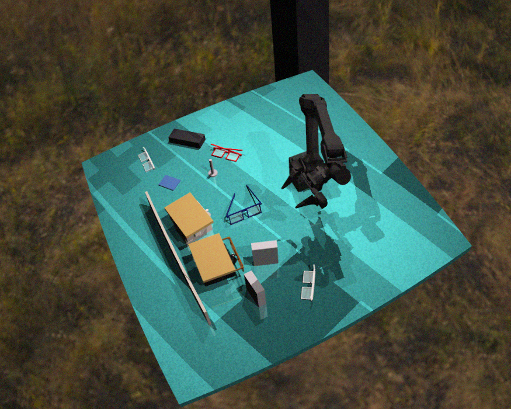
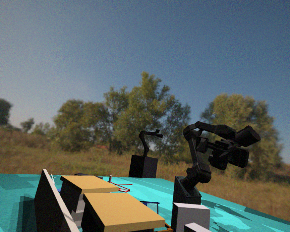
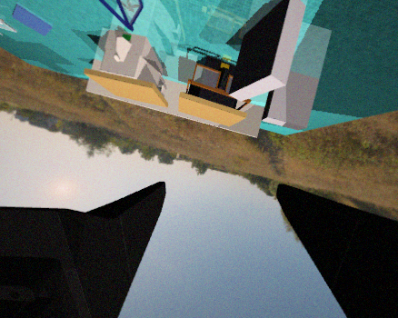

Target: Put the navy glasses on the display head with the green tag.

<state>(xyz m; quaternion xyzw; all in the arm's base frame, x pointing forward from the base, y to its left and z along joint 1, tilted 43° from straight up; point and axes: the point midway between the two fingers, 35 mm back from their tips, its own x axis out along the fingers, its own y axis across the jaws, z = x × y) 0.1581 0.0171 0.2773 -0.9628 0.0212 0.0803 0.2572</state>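
The navy glasses [image 1: 243,211] [image 2: 151,202] [image 3: 132,27] lie on the table with temples spread, pointing away from the heads. The light grey head [image 1: 200,234] [image 3: 123,47] bears the green tag [image 3: 127,36] and stands under an orange-yellow canopy, its face bare. The other head [image 1: 233,259] is black, wears brown glasses [image 1: 234,246] [image 3: 207,84] and has a yellow tag [image 3: 224,65]. My gripper [image 1: 289,197] [image 2: 229,159] [image 3: 220,188] is open and empty, raised above the table, to the right of the navy glasses in the top view.
A thin wall [image 1: 176,259] stands behind the heads. Two grey blocks [image 1: 264,253] [image 1: 254,288] stand near the black head. Red glasses [image 1: 226,151], a small peg stand [image 1: 211,169], a black box [image 1: 186,138], a blue square [image 1: 169,182] and two white glasses [image 1: 313,282] [image 1: 149,159] lie about.
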